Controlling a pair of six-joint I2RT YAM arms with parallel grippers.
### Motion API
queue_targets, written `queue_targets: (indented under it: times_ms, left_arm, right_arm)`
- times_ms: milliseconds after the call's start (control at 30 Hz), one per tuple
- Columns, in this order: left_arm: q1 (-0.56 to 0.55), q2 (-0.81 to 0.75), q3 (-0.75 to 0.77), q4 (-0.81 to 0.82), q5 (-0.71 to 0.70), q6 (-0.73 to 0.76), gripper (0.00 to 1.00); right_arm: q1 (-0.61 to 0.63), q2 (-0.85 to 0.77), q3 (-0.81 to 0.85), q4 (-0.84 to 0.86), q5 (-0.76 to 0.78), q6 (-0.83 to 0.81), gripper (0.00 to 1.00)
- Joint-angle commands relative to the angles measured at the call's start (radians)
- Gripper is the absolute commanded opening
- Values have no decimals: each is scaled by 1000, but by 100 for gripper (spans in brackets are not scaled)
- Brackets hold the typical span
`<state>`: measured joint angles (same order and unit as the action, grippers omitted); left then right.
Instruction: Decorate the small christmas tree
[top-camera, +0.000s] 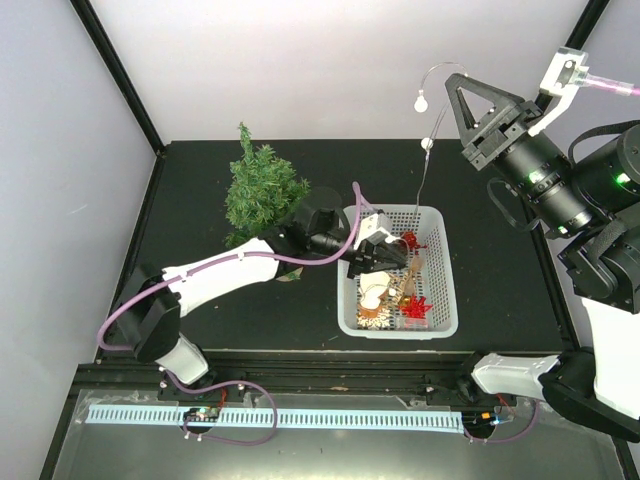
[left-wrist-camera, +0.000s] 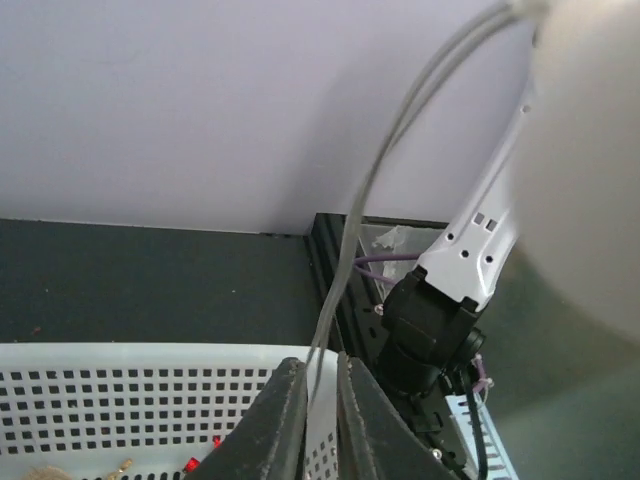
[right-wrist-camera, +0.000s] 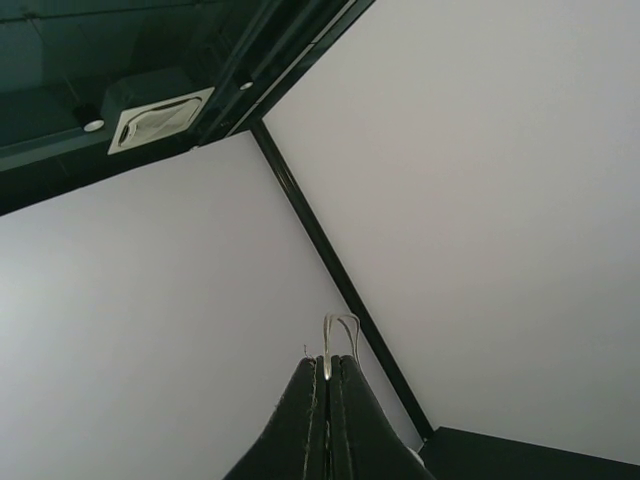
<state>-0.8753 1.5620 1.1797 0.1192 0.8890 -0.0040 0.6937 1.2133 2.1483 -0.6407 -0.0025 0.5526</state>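
The small christmas tree (top-camera: 262, 190) stands bare at the back left of the black table. My right gripper (top-camera: 455, 83) is raised high at the back right, shut on a thin light string (top-camera: 433, 125) with small white bulbs; its looped wire (right-wrist-camera: 340, 322) sticks out of the shut fingertips (right-wrist-camera: 312, 372). The string hangs down into the white basket (top-camera: 440, 300). My left gripper (top-camera: 388, 254) is held well above the basket. In the left wrist view the wire (left-wrist-camera: 375, 190) runs down between its nearly closed fingers (left-wrist-camera: 288, 385).
The basket holds red (top-camera: 415, 305), white (top-camera: 372, 290) and gold (top-camera: 405, 285) ornaments. Its perforated wall (left-wrist-camera: 150, 400) fills the lower left wrist view. Black frame posts stand at the back corners. A blurred pale round shape (left-wrist-camera: 590, 150) hangs close to the left wrist camera.
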Motion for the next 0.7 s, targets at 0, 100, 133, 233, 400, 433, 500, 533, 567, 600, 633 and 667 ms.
queue_targets:
  times_ms: [0,100,133,233,400,433,500,533,567,600,633,667]
  left_arm:
    - [-8,30,66,5,27,-2,9]
    - [-11,36,79,-3,22,-6,13]
    - [-11,38,84,-7,16,-7,21]
    - [-11,42,87,-11,8,-7,30]
    - [-16,41,84,-15,20,-1,21]
    - [-17,41,84,-15,23,-1,16]
    - [-20,43,90,-21,25,3,4]
    - [-19,43,93,-26,25,5,2]
    - [-19,41,97,-39,21,17,2]
    - [-19,37,103,-58,12,34,2]
    - [-19,27,109,-83,-5,52,2]
    - [-17,12,114,-114,-23,79,2]
  right_arm:
    - [-3,-15,-16,42,-1,14,1]
    - [-2,-17,-21,42,-2,16,1]
    - [-2,-19,-22,43,-2,16,1]
    - [-3,-20,-26,44,-4,20,1]
    - [-3,-22,-32,46,-6,24,1]
    - [-2,-23,-34,48,-6,26,1]
    - [-2,-25,-36,50,-7,27,1]
    - [-3,-26,-35,49,-4,25,1]
    - [-2,-28,-35,45,0,23,1]
    - [-3,-29,-37,41,6,19,1]
    - [-3,-32,-37,36,16,16,1]
    - [-2,-38,-38,30,26,8,1]
